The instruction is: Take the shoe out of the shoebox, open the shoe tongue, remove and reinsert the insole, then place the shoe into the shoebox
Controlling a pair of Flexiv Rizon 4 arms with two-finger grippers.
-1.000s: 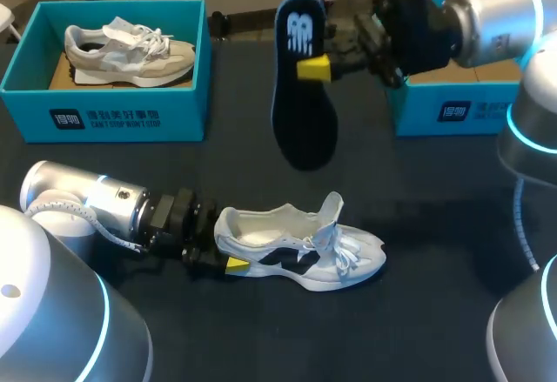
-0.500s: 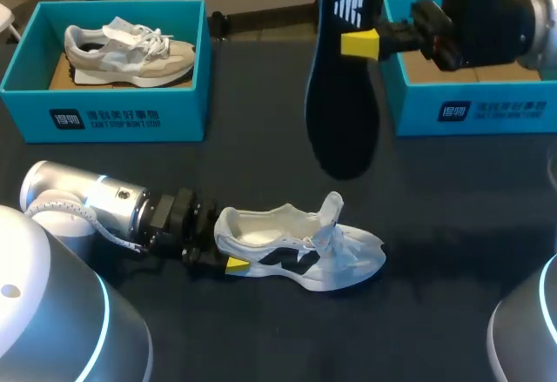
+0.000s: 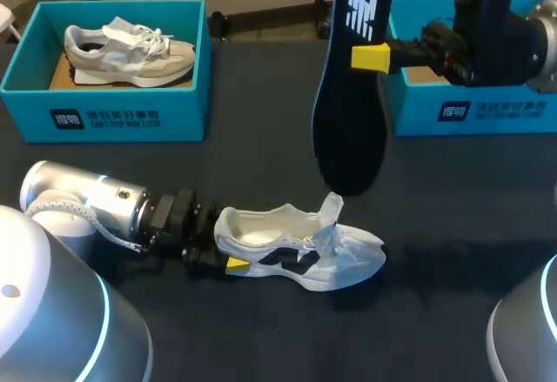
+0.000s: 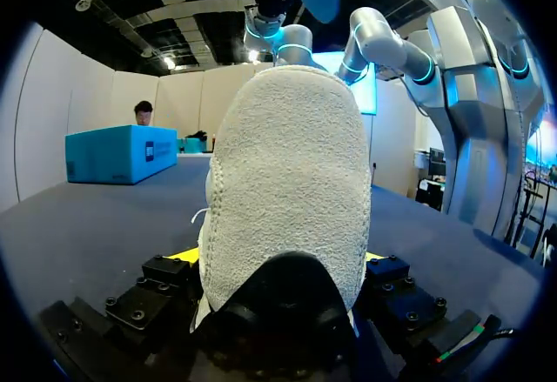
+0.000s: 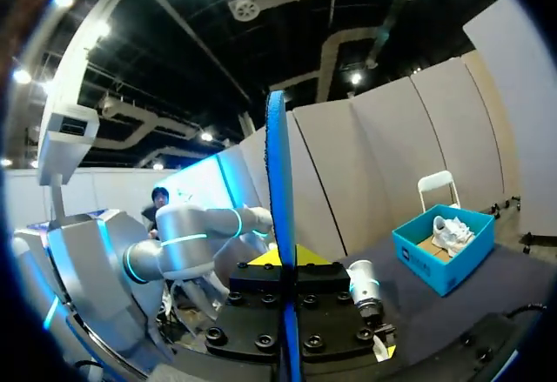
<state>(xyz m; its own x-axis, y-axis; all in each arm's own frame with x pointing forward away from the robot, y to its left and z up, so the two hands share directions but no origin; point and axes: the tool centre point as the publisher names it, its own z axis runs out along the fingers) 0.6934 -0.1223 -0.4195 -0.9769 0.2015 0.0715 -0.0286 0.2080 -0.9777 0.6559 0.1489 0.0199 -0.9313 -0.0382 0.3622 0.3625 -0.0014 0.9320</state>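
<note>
A white shoe with black side marks [image 3: 300, 247] stands on its sole on the dark table, tongue pulled up. My left gripper [image 3: 228, 250] holds its heel, and in the left wrist view the heel [image 4: 287, 199] fills the gap between the fingers, touching both. My right gripper [image 3: 370, 56] is shut on the dark insole [image 3: 352, 95], gripping it near the heel end. The insole hangs upright in the air, its toe end pointing down above the shoe's tongue. In the right wrist view the insole [image 5: 278, 225] shows edge-on, pinched in the right gripper [image 5: 284, 269].
A teal shoebox [image 3: 470, 112] stands at the back right, behind the right gripper. A second teal box [image 3: 122, 112] at the back left holds another pale shoe [image 3: 130, 51]. Dark tabletop lies between the boxes and the shoe.
My right gripper has carried the insole to the right and higher, turning it more upright; its tip now hangs over the shoe's tongue. The left arm and shoe have not moved.
</note>
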